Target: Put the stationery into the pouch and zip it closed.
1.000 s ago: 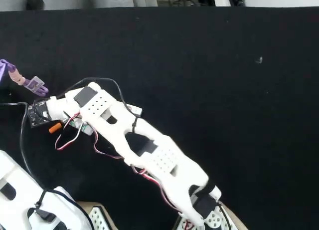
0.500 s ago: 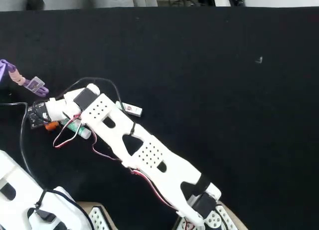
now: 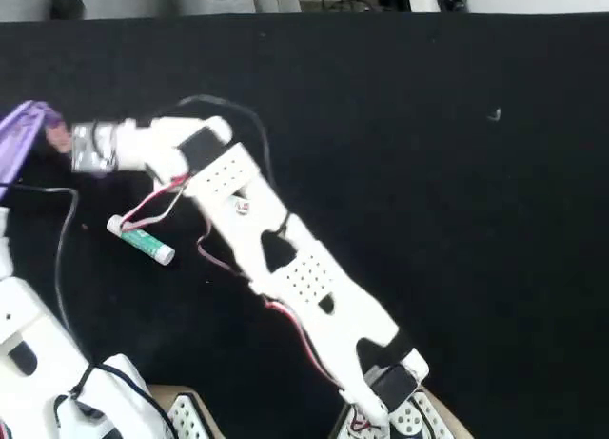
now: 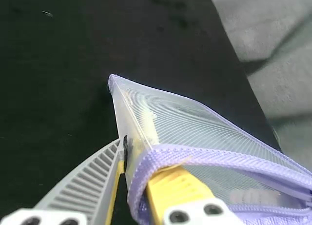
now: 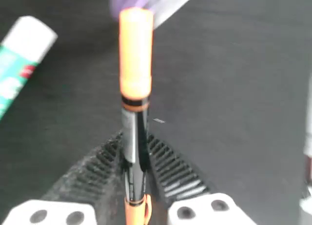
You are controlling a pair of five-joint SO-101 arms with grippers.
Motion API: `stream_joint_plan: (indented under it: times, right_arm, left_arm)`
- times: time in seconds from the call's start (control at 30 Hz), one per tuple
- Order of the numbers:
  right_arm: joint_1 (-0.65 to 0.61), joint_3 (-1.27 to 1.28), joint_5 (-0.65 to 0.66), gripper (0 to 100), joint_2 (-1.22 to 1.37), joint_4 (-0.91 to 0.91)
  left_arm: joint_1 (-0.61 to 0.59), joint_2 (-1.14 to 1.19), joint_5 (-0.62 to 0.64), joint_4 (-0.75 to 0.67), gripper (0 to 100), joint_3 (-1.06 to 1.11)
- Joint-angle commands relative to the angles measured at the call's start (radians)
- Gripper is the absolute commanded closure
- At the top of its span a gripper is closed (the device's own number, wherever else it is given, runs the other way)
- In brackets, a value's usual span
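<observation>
Black table (image 3: 428,172) | left claw (image 4: 130,154) clamps pouch (image 4: 195,132), something pale (image 4: 146,118) inside | right claw (image 5: 135,137) grips marker (image 5: 135,54)

1. Pouch (image 4: 204,132): see-through soft plastic w/ fine ribbed lines, slight sheen. Edge tape is purple woven cloth, matt.
2. Left fingers (image 4: 80,183): one grey plastic w/ ridged grip face; the other yellow plastic, smooth, matt.
3. Marker (image 5: 135,54): orange plastic cap, smooth, matt. Barrel black, glossy.
4. Right fingers (image 5: 170,169): dark plastic, ridged faces, rough-looking.
5. Glue stick (image 3: 140,240): smooth plastic, white cap, green printed label, slight gloss.
6. Right arm (image 3: 304,277): hard white plastic, matt, panels w/ small holes.
7. Bench (image 3: 428,172): black, matt, cloth-like cover, no shine.
</observation>
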Motion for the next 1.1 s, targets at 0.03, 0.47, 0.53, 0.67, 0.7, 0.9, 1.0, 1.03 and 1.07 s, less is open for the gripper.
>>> stream_joint_plan:
  times: [0.03,0.47,0.53,0.67,0.7,0.9,1.0,1.03,1.07]
  right_arm:
    - [0.104,-0.054,-0.087,98.7,-0.211,0.006]
    - [0.238,-0.053,-0.279,98.7,-0.429,0.006]
    - [0.258,-0.053,-0.313,98.7,-0.461,0.006]
    - [0.29,-0.053,-0.39,98.7,-0.526,0.008]
    - [0.298,-0.053,-0.407,98.7,-0.542,0.012]
    - [0.305,-0.053,-0.511,98.7,-0.662,0.072]
    - [0.304,-0.053,-0.594,98.7,-0.713,0.097]
    - [0.304,-0.053,-0.617,98.7,-0.727,0.1]
    - [0.304,-0.053,-0.632,98.7,-0.739,0.106]
  left_arm:
    - [0.133,-0.023,0.005,0.025,97,-0.128]
    - [0.44,-0.015,0.005,0.192,97,-0.263]
    - [0.483,-0.014,0.006,0.192,97,-0.26]
    - [0.553,-0.014,0.009,0.192,97,-0.257]
    - [0.568,-0.015,0.009,0.193,97,-0.257]
    - [0.644,-0.012,0.011,0.226,97,-0.262]
    - [0.665,-0.012,0.011,0.227,97,-0.262]
    - [0.665,-0.012,0.011,0.227,97,-0.259]
    - [0.667,-0.012,0.011,0.227,97,-0.255]
